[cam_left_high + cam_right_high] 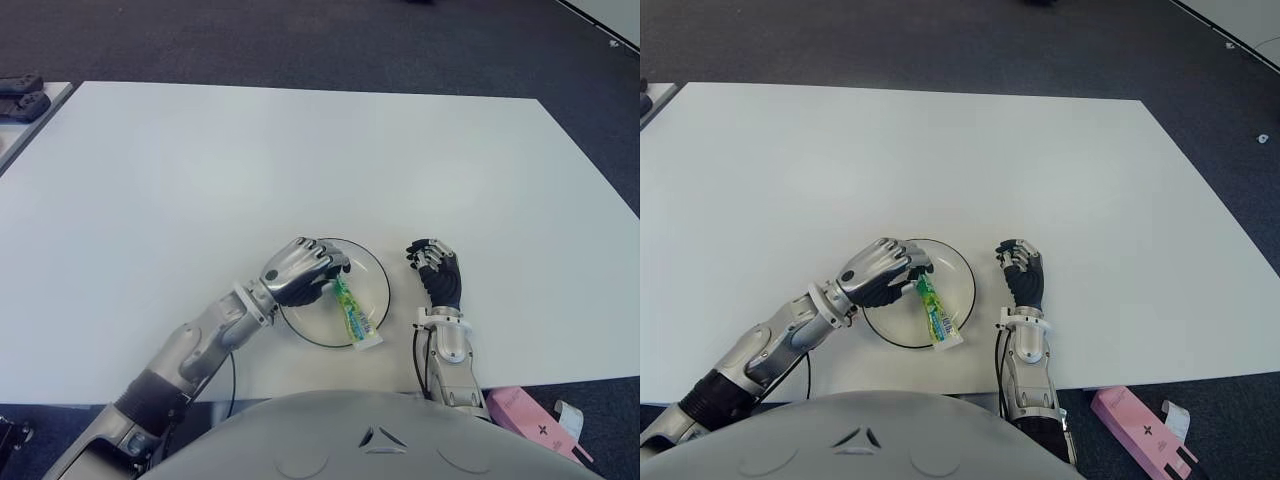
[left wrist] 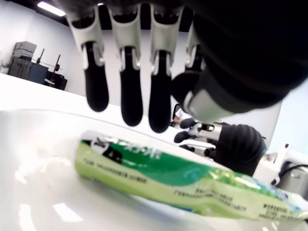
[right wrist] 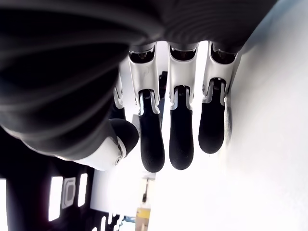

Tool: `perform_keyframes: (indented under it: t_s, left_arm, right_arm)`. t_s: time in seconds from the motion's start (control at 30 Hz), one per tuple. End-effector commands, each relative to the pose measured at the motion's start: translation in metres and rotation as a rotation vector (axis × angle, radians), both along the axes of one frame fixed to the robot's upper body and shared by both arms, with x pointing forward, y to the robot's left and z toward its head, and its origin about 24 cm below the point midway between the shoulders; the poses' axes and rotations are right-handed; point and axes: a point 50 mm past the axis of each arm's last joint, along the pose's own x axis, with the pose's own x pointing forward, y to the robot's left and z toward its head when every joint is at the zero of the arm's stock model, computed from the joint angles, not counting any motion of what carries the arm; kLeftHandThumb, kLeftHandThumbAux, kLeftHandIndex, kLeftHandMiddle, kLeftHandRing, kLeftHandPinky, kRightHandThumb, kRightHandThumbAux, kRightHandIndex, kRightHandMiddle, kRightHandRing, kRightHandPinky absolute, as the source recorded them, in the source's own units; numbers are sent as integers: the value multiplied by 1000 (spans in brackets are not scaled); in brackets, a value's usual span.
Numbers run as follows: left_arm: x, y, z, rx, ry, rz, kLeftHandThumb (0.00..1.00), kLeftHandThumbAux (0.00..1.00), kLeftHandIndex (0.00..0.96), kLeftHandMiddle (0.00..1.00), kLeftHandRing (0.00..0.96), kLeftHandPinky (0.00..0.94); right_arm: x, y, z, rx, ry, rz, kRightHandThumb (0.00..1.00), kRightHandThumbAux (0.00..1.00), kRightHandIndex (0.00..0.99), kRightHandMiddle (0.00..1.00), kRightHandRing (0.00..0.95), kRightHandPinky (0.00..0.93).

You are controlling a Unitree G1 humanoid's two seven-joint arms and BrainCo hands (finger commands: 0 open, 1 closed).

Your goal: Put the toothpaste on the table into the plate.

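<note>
Left hand: the left hand (image 1: 300,270) hovers over the far left part of the plate (image 1: 372,268), knuckles up, fingers (image 2: 130,91) hanging loose just above the tube, gripping nothing as its wrist view shows a clear gap between fingertips and tube

Toothpaste: the green toothpaste tube (image 1: 353,312) lies inside the plate, slanting from under the left hand down toward the robot, its white end (image 1: 368,342) poking over the plate's near rim

Plate: a clear, dark-rimmed round plate sits on the white desk (image 1: 300,160) near the front edge, between the two hands

Right hand: the right hand (image 1: 438,272) shows just right of the plate, apart from it, fingers (image 3: 180,139) relaxed and a little curled, nothing in them

Desk: wide and white, bare beyond the plate

Off the desk: a pink box (image 1: 535,424) lies on the dark floor at the near right, and black objects (image 1: 22,96) sit on a separate surface at the far left; what they are, cannot tell
</note>
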Motion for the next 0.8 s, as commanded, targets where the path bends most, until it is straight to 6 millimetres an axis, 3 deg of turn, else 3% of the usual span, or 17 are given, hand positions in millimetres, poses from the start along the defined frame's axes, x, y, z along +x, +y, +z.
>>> perform_keyframes:
  t_s: [0.03,0.17,0.3,0.63,0.8]
  left_arm:
    - [4,11,-1,-40,43,104,454,596,279,347,414,480]
    - [7,19,-1,-162,58,245,332,573,168,277,359,439]
    - [10,28,0,-329,19,420,296,662,126,253,316,373]
    - [12,36,7,-676,49,618,230,801,171,254,277,276]
    - [14,44,9,-807,78,660,222,879,253,275,269,275]
  right_arm:
    - [-2,-2,-5,-7,31,-3,708,726,429,508,497,501]
    - [-2,-2,-5,-10,34,-4,707,727,429,506,496,499]
    - [-2,-2,-5,-12,35,-3,707,727,429,507,496,501]
    - [-1,-2,-6,-9,44,-4,706,727,429,506,495,494]
    - [-1,-2,-6,-9,45,-3,707,727,429,505,494,496]
